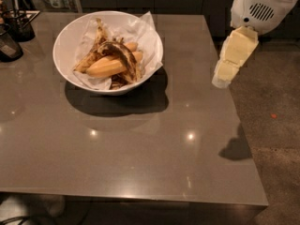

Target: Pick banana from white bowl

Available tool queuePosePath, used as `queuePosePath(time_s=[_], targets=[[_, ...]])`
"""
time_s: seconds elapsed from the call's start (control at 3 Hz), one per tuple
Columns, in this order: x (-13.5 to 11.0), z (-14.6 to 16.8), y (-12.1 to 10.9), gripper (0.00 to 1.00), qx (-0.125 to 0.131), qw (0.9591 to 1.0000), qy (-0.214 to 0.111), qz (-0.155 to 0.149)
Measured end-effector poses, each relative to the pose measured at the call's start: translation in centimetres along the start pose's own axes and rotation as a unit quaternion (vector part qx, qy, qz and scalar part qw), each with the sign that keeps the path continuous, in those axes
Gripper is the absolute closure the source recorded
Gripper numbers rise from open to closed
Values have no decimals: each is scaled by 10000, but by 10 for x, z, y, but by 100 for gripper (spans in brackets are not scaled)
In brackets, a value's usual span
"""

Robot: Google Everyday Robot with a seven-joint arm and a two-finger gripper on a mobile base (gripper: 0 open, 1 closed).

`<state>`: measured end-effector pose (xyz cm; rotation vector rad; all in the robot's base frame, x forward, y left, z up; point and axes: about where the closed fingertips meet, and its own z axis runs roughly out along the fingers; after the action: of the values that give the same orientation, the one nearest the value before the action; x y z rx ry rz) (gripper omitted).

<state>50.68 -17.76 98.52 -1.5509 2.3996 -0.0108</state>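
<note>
Yellow and soft-looking, the peeled banana (110,65) lay in the big round white bowl (65,39). It would likely squash, so a gentle hold at its middle seemed best. The pale gripper (221,78) hung well apart at the right. I could not tell if it was spread or closed.

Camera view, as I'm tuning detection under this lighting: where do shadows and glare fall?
In the camera view, the white bowl casts a dark shadow on the table toward the near right. The gripper, hanging at the table's right edge, throws a smaller shadow near that edge. Two small glare spots shine in front of the bowl. The banana is evenly lit.
</note>
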Motion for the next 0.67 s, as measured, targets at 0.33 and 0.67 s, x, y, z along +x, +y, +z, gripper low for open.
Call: queuePosePath(time_s=[0.33,0.67], targets=[[-14,-4,-10,0,84,9999,-146,-15],[-36,8,-10,0,221,9994,-278,-23]])
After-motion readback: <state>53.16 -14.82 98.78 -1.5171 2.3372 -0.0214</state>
